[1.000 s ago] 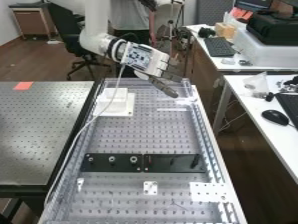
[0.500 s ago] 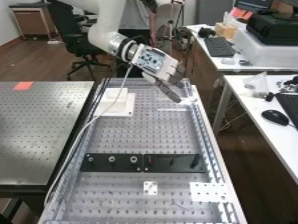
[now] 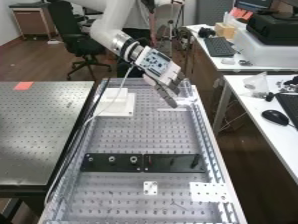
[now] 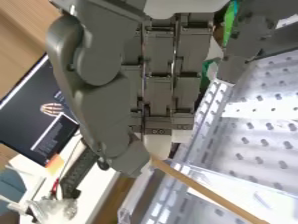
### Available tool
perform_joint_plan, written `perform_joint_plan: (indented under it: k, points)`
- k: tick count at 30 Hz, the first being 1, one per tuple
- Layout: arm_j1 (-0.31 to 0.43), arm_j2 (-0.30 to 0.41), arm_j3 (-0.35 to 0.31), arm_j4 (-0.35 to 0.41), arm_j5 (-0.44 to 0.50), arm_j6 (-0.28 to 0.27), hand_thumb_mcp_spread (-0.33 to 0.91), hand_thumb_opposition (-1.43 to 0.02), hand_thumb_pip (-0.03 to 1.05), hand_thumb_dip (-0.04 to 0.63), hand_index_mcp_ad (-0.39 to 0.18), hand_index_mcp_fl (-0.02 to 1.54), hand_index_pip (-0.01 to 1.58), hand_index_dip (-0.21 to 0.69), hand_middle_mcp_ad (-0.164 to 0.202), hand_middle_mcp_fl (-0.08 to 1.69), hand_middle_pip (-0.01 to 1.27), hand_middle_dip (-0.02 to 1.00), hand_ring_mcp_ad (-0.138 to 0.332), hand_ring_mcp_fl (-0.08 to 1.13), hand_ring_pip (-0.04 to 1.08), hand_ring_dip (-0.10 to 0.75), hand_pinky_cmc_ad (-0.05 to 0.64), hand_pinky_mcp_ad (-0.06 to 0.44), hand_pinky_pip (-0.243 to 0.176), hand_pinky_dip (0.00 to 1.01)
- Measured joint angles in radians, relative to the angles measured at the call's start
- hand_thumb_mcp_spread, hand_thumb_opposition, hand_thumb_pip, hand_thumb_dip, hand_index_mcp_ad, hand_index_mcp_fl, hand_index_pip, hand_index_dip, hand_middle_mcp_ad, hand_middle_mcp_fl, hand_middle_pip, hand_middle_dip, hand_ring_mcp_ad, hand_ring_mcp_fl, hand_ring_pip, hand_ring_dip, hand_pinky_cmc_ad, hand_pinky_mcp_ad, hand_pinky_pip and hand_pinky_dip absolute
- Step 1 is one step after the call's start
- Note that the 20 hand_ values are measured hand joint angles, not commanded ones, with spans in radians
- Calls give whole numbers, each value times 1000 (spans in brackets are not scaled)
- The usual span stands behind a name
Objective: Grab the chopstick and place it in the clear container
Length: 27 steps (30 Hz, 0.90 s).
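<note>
At the bench's far end, the hand (image 3: 164, 94) slants down over what looks like the clear container (image 3: 173, 109), whose pale edge shows below the fingertips. In the wrist view the hand (image 4: 158, 92) has its thumb and fingers curled together, with one end of the wooden chopstick (image 4: 206, 191) pinched at their tips. The chopstick's other end slants away over a clear-walled edge (image 4: 249, 186). Its gripped end is hidden behind the thumb tip. Whether the chopstick touches the clear wall, I cannot tell.
A white block on a plate (image 3: 126, 109) stands left of the hand, with a pale cable beside it. Black plates (image 3: 174, 163) lie across the perforated bench (image 3: 143, 135). To the right is a white desk (image 3: 249, 107) with a mouse; a metal table (image 3: 43, 135) stands left.
The hand has moved lower at the far end of the bench, and its fingers point more steeply down. The arm and its cable have shifted with it.
</note>
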Motion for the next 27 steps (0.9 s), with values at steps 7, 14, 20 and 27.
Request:
perform_joint_plan:
  k: [7, 14, 20, 27]
  points:
    - [-1, -12, 34, -83, -26, 2, 688, -1051, 494, 346, -2, 829, 1037, 140, 5, 1073, 552, 691, -28, 915, 87, 504, 356, 295, 106, 178]
    - [0, -29, 60, -104, -34, 4, 688, -1068, 490, 346, -2, 840, 1037, 141, 5, 1068, 555, 684, -26, 911, 89, 506, 356, 295, 103, 178]
    - [-1, -43, 89, -133, -35, -10, 688, -1068, 494, 346, -2, 841, 1033, 141, 7, 1070, 552, 670, -24, 911, 91, 504, 356, 295, 103, 178]
    - [8, -58, 132, -172, -22, -19, 688, -1068, 494, 346, -5, 841, 1033, 141, 7, 1070, 555, 668, -26, 911, 89, 496, 354, 295, 103, 178]
